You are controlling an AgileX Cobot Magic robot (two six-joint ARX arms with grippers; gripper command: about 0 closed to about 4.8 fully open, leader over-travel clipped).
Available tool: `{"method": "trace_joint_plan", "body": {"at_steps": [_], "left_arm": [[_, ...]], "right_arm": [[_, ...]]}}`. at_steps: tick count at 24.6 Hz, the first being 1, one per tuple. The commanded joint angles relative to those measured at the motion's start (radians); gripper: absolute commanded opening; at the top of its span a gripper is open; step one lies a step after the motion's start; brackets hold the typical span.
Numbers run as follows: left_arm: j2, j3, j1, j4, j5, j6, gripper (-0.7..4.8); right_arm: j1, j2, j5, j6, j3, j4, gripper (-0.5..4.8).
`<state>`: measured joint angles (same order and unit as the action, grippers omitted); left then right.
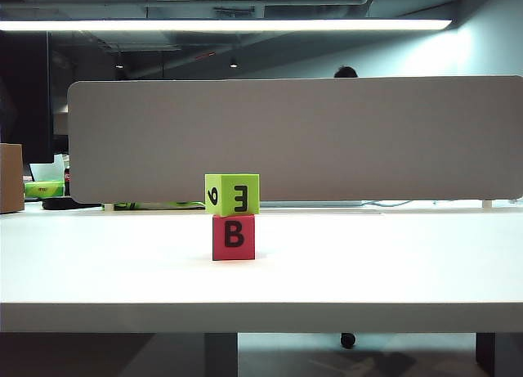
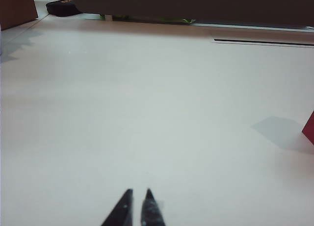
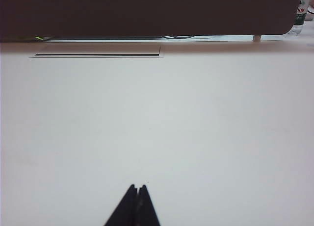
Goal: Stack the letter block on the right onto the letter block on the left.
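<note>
Green block point(image 1: 232, 195) atop red block point(image 1: 234, 237); left gripper point(image 2: 137, 195), right gripper point(image 3: 137, 188) closed.

Two letter blocks stand stacked near the middle of the table point(image 1: 392, 271): the block marked E point(image 1: 233, 195) sits on the block marked B point(image 1: 234, 237), slightly offset to the left. A partition panel point(image 1: 294, 140) stands behind them along the table's far edge. A box point(image 1: 11, 177) stands at far left. The left gripper point(image 2: 137, 206) and right gripper point(image 3: 137, 204) hover low over bare tabletop, well apart from the stack.
</note>
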<state>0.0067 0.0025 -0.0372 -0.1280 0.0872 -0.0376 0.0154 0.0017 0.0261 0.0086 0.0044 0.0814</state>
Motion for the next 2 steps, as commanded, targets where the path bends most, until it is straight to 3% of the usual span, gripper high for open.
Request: {"method": "trace_joint_plan", "body": {"at_steps": [1, 2], "left_arm": [[0.0, 0.005, 0.0, 0.01, 0.003, 0.0, 0.26], [0.0, 0.005, 0.0, 0.009, 0.003, 0.0, 0.26]], "right_arm": [[0.002, -0.002, -0.005, -0.003, -0.003, -0.009, -0.06], [0.002, -0.002, -0.005, -0.003, -0.003, -0.009, -0.06]]}}
